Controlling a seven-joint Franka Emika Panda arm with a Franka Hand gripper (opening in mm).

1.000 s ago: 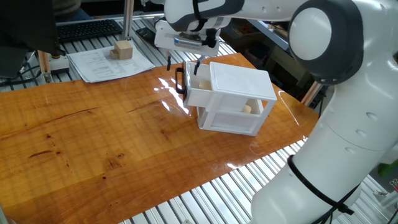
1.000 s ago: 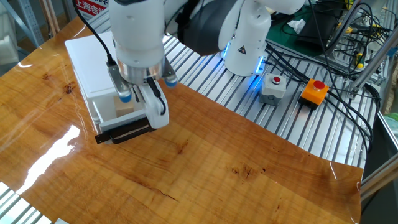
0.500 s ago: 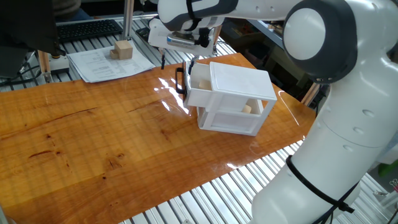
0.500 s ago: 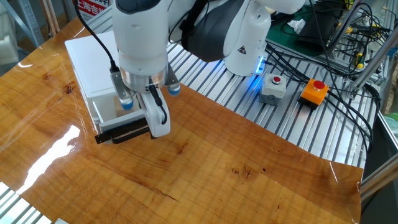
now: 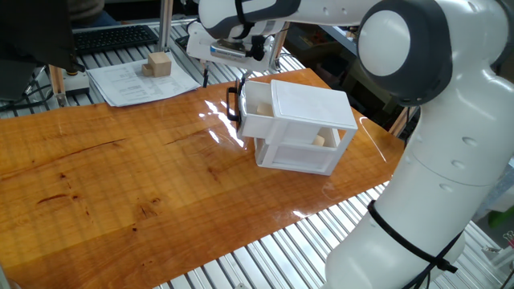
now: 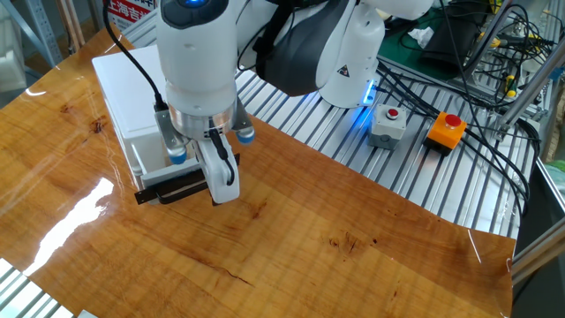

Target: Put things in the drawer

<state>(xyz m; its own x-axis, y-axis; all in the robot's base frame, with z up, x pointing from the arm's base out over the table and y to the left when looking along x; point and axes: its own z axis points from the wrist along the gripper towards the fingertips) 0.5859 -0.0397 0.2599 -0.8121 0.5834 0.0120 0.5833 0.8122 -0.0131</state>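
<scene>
Drawer point(image 5: 255, 108) open, gripper point(image 5: 227, 76) risen, seemingly empty

Glossy wood tabletop point(image 5: 120, 177) w/ glare, on slatted aluminium bench point(image 6: 424, 190).

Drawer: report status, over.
Tool above the open drawer, holding nothing visible. One cube inside. Another cube on papers. Nothing blocking.

No text can be read; the red-and-white sign point(image 6: 131, 9) shows only partial, illegible characters.
</scene>
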